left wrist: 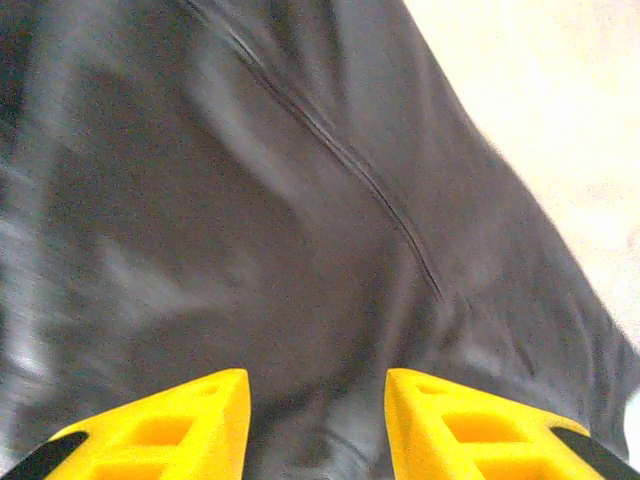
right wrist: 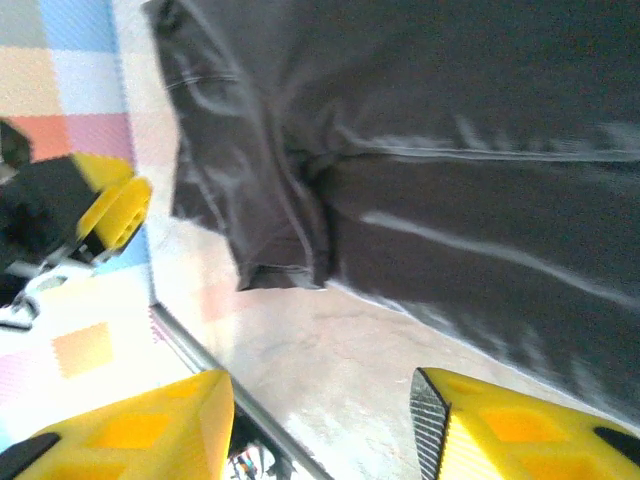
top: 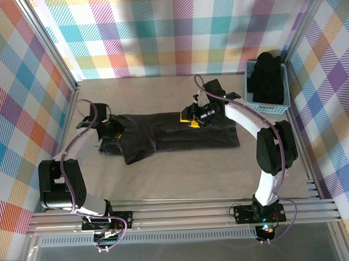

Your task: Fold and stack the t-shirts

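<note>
The left gripper (top: 118, 134) hung low over the left end of a black t-shirt (top: 180, 135). In its wrist view its two yellow fingers (left wrist: 180, 432) stood moderately apart, and dark cloth showed across the gap beyond them. Nothing was visibly pinched between them. A stitched seam (left wrist: 350, 165) ran diagonally across the fabric in that view, and pale table showed past the cloth's edge at upper right.

The right gripper (top: 191, 119) was over the far edge of the same t-shirt, about midway along its length. Its yellow fingers (right wrist: 500, 430) were also parted, with bare table between them, and they held nothing. Beyond them, the wrist view showed a folded edge of the shirt with creases catching the light (this view was somewhat blurred).

From above, the t-shirt lay flattened on the table (top: 193, 178), stretched lengthwise from left to right across the middle. It was rumpled at its left end, and a flap of cloth (top: 138, 154) stuck out towards the near side.

Close to the shirt's right end, in the far right corner, stood a light blue lattice basket (top: 269, 109). Black cloth (top: 267, 75) was heaped in it and rose above its rim, but I could not tell how many pieces there were.

Both arms reached from their bases at the near edge. Pastel plaid walls (top: 177, 33) closed in the table on the left, far and right sides.
</note>
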Controlling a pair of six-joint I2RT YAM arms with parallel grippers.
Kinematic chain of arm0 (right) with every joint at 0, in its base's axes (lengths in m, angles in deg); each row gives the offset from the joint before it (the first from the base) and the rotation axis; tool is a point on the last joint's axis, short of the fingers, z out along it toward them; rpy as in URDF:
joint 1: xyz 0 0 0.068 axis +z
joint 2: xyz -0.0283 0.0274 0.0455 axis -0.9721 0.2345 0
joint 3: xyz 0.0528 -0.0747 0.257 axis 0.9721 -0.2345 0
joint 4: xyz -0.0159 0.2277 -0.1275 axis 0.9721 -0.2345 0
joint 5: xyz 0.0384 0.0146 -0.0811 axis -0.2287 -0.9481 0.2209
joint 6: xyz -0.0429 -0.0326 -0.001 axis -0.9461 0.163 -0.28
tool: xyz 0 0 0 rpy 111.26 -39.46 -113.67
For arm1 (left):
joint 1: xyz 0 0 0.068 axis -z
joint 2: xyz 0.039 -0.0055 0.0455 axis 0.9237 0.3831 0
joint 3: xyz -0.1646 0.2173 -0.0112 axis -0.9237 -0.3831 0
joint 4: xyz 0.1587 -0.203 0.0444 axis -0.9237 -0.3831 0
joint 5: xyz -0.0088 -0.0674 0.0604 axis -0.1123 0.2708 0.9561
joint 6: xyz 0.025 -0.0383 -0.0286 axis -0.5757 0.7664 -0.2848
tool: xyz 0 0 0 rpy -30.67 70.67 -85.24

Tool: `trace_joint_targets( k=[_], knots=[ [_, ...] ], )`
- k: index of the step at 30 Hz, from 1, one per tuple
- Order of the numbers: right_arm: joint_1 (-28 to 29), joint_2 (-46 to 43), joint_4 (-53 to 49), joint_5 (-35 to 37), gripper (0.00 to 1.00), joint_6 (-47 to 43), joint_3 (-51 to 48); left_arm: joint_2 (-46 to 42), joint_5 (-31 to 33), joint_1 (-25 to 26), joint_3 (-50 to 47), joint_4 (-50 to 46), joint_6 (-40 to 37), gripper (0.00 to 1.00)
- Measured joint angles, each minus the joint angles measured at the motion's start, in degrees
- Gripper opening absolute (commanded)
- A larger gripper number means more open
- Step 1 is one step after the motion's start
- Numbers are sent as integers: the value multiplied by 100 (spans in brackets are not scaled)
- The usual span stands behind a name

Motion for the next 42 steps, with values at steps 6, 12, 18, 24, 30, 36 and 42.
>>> trace_joint_targets(
  k=[6,12,18,24,30,36,42],
  knots=[
    [79,-4,262,-420,53,-57,0,533,70,-492,9,9,-402,29],
    [79,-90,319,-466,53,-57,-33,866,44,-496,-28,186,-588,32],
    [79,-170,323,-470,53,-55,-42,1178,11,-496,-28,365,-739,32],
    [79,-170,323,-470,53,-55,-42,1405,0,-496,39,455,-870,32],
    [79,-170,323,-470,53,-55,-42,1471,-59,-496,114,496,-925,30],
    [79,-170,323,-466,52,-52,-42,1440,-96,-485,155,490,-927,28],
    [79,-168,323,-466,52,-37,-42,1414,-129,-452,192,420,-927,27]
  ],
)
